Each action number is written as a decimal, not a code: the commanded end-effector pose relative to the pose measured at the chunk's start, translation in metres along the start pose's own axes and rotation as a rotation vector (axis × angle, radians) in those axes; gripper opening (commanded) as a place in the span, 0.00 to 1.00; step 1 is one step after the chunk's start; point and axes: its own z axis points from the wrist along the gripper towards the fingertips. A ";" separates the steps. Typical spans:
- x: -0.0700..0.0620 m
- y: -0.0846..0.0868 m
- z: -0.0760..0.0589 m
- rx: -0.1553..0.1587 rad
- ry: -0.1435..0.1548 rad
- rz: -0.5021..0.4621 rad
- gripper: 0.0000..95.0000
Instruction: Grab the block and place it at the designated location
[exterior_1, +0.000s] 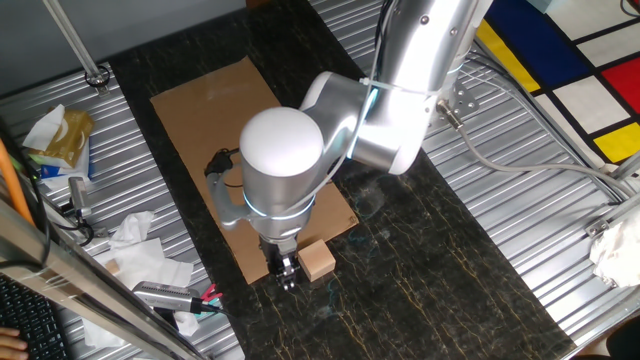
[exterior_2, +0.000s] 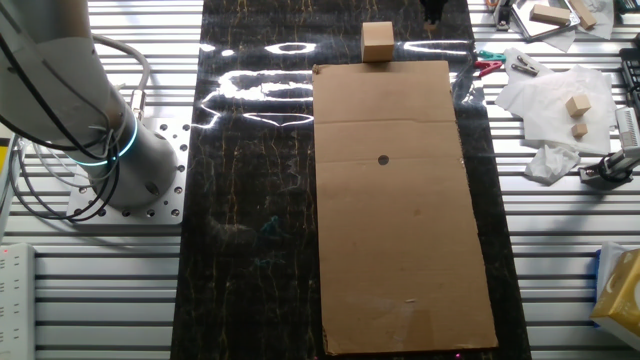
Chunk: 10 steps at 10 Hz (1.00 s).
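Observation:
The block is a small tan wooden cube resting on the dark tabletop, just off the near short edge of the brown cardboard sheet. In the other fixed view the block sits above the sheet's top edge. The designated location, a small black dot, is marked on the cardboard; in the one fixed view the arm hides it. My gripper hangs low just left of the block and holds nothing. Only its dark tip shows at the top edge, right of the block. Its jaw gap is too small and dark to read.
The arm's silver elbow hangs over the cardboard. Crumpled white paper with small wooden pieces, tools and red clips lie beside the mat. The robot base stands on the ribbed metal table.

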 end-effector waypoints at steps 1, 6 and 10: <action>0.000 0.001 -0.002 0.003 -0.005 0.022 0.60; 0.003 0.003 -0.011 0.002 -0.006 0.075 0.60; 0.013 -0.001 -0.008 -0.003 -0.017 0.078 0.60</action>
